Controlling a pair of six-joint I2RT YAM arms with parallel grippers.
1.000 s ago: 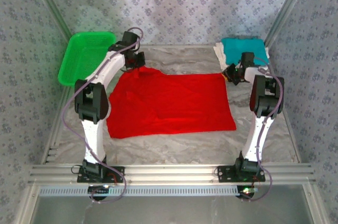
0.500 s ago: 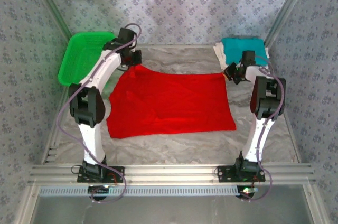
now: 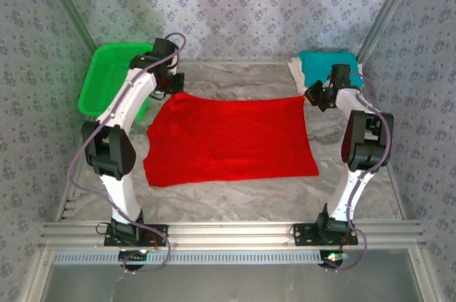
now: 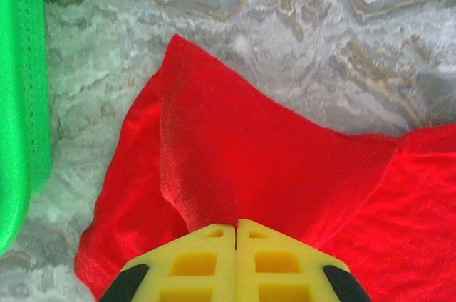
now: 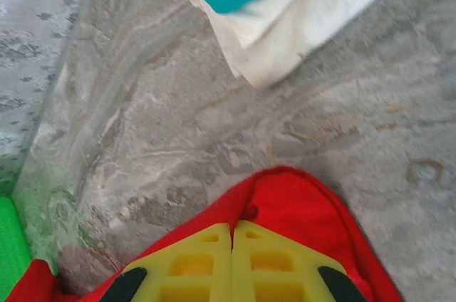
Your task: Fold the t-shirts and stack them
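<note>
The red t-shirt lies spread across the middle of the table. My left gripper is shut on the shirt's far left corner, and a raised ridge of red cloth runs up from its closed yellow fingers. At the far right corner, my right gripper is shut on the red cloth, which bunches over its tips. A teal t-shirt lies folded on a whitish t-shirt at the back right.
A green mesh basket stands at the back left, just beside the left arm. Patterned walls close in the back and both sides. Bare marbled tabletop runs along the front, ahead of the metal rail.
Both grippers have risen with the shirt's far corners. The right jaws closed further on the cloth.
</note>
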